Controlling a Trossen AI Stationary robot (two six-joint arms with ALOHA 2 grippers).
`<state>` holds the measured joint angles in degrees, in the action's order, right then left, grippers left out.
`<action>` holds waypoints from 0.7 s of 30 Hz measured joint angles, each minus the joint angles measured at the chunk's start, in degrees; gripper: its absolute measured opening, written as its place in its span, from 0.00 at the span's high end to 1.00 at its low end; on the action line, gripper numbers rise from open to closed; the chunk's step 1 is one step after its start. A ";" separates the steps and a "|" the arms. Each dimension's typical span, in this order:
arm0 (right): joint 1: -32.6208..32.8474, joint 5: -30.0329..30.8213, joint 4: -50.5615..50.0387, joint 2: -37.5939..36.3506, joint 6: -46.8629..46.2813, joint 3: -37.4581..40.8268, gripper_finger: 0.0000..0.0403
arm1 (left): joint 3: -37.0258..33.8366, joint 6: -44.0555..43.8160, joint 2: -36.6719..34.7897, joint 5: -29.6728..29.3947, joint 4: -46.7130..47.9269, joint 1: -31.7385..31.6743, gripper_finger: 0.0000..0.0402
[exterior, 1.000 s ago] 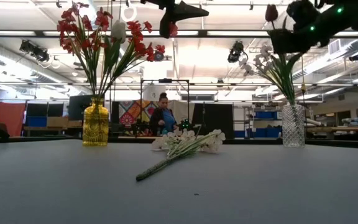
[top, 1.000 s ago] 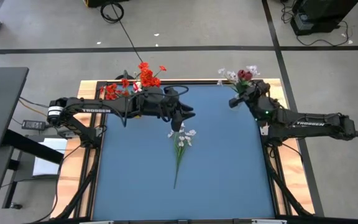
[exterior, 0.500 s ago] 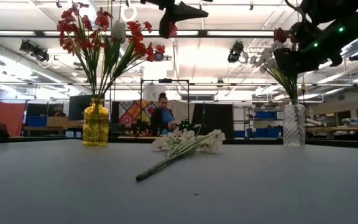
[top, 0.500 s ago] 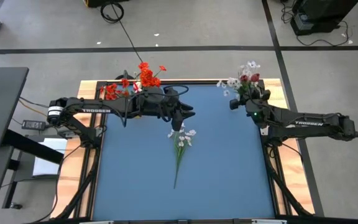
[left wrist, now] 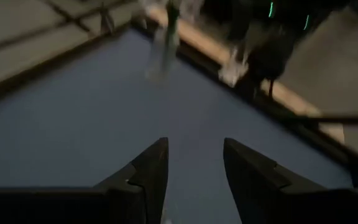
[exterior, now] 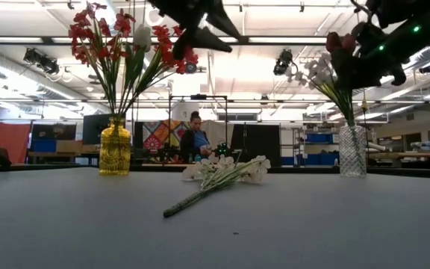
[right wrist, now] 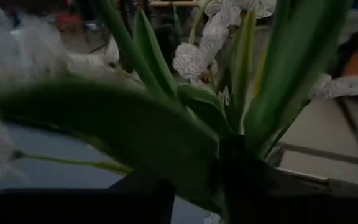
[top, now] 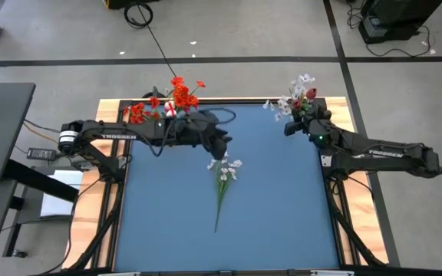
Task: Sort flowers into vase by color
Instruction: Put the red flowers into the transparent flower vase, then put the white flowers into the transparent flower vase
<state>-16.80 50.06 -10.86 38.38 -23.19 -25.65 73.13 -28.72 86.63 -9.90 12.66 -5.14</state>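
Flowers in three groups. Red bunch (exterior: 118, 45) upright in yellow vase (exterior: 115, 147) at far left corner of blue worktop (top: 267, 199). White bunch (exterior: 323, 75) with two dark red blooms (exterior: 336, 41) upright in clear vase (exterior: 353, 149) at far right corner. White stems (top: 222, 178) flat on worktop near middle, blooms toward far edge, apart from both vases.

Left claw (left wrist: 194, 168) raised above worktop between yellow vase and lying stems, fingers (left wrist: 151, 171) apart, holding nothing. Right claw (top: 291, 126) up among leaves of white bunch above clear vase, green leaves (right wrist: 166, 124) pressed against fingers; fingers opening, letting go of bunch.

Person (exterior: 196, 142) in room behind worktop.
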 joint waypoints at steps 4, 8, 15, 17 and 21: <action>0.19 -4.60 -4.71 -2.58 -2.55 -3.44 0.59 | -0.47 -3.21 0.00 0.02 6.24 3.15 0.60; 0.74 -8.06 -5.75 -4.75 -2.70 -6.53 0.49 | -0.48 -7.99 0.79 -2.44 9.70 6.61 0.60; 1.01 -13.11 -7.39 -5.95 -7.37 -9.83 0.36 | -0.50 -18.39 5.77 -2.88 11.05 11.47 0.60; 1.03 -15.87 -7.74 -5.96 -9.93 -10.24 0.34 | -0.49 -21.19 7.75 -2.92 11.13 12.57 0.60; 1.07 -22.85 -7.84 -5.97 -13.12 -10.86 0.35 | -0.49 -27.30 11.78 -2.95 11.15 14.85 0.59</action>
<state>-15.73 27.21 -18.70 32.40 -36.31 -36.51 72.64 -56.02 98.41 -12.85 23.81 9.71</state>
